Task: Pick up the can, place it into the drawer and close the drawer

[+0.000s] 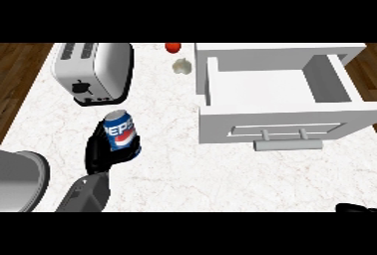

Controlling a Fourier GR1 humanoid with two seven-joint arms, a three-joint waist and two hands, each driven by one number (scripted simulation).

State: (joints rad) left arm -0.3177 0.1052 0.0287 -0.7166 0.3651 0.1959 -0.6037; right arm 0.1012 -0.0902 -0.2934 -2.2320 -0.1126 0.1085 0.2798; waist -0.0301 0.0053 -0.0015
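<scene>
My left forearm (pixel 85 195) is slanting up from the lower edge at the left, leaning slightly right. I am holding the left hand (pixel 99 152) curled round the can (pixel 120 130), black fingers wrapping its lower half. The right hand (pixel 356 207) is barely showing at the lower right corner.

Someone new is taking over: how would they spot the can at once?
Start at the toaster on the far left of the counter. Just in front of it, nearer the robot, the left hand is curled round the can. It is the only blue thing, labelled Pepsi.
</scene>
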